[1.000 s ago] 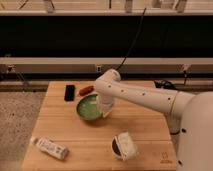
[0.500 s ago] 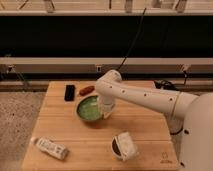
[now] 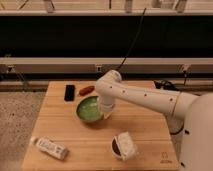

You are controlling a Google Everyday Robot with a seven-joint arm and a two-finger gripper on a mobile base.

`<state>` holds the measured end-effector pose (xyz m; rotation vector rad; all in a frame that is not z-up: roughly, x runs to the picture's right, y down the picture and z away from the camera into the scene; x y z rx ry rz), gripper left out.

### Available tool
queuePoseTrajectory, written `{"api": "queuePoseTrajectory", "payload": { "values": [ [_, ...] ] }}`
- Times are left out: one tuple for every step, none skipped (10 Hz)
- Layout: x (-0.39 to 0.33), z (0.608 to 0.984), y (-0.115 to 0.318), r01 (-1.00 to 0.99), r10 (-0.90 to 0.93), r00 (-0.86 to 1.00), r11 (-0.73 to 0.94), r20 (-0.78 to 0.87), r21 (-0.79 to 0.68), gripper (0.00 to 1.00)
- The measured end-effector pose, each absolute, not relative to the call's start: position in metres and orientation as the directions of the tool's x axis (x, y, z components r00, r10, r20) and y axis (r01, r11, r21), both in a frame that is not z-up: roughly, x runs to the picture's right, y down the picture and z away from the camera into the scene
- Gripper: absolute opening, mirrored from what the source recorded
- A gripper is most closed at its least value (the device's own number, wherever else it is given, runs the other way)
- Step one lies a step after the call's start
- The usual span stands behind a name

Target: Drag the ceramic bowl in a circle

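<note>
My gripper (image 3: 106,114) reaches down at the right rim of the ceramic bowl (image 3: 89,110), jaws pressed together on that edge, I judge, so the bowl follows as I drag. The bowl sits mid-table, the black phone (image 3: 69,92) and a red object (image 3: 86,90) just behind it, the white cup (image 3: 123,146) on the near side to the right.

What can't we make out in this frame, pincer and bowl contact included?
- Pincer: at the ceramic bowl's right rim, camera view; the arm's wrist covers the contact, so a grip is unconfirmed.
- Bowl's right rim: behind the wrist.
- White bottle label: too small to read.
- Dark flat object and red item: too blurred to identify.
</note>
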<state>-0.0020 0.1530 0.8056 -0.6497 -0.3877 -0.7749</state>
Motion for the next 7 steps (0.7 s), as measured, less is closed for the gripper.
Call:
{"api": "queuePoseTrajectory", "payload": {
  "values": [
    [-0.007, 0.806, 0.153, 0.751, -0.521, 0.654, 0.533, 0.548, -0.389, 0.02],
    [-0.008, 0.807, 0.153, 0.754, -0.523, 0.651, 0.531, 0.55, -0.387, 0.02],
    [-0.013, 0.807, 0.153, 0.758, -0.525, 0.646, 0.526, 0.554, -0.385, 0.02],
    [-0.015, 0.808, 0.154, 0.76, -0.526, 0.643, 0.525, 0.556, -0.383, 0.02],
    [-0.017, 0.808, 0.154, 0.764, -0.528, 0.639, 0.522, 0.559, -0.381, 0.02],
    [-0.015, 0.808, 0.156, 0.767, -0.529, 0.636, 0.518, 0.562, -0.38, 0.02],
    [-0.012, 0.807, 0.157, 0.765, -0.527, 0.637, 0.518, 0.562, -0.382, 0.02]
  ]
}}
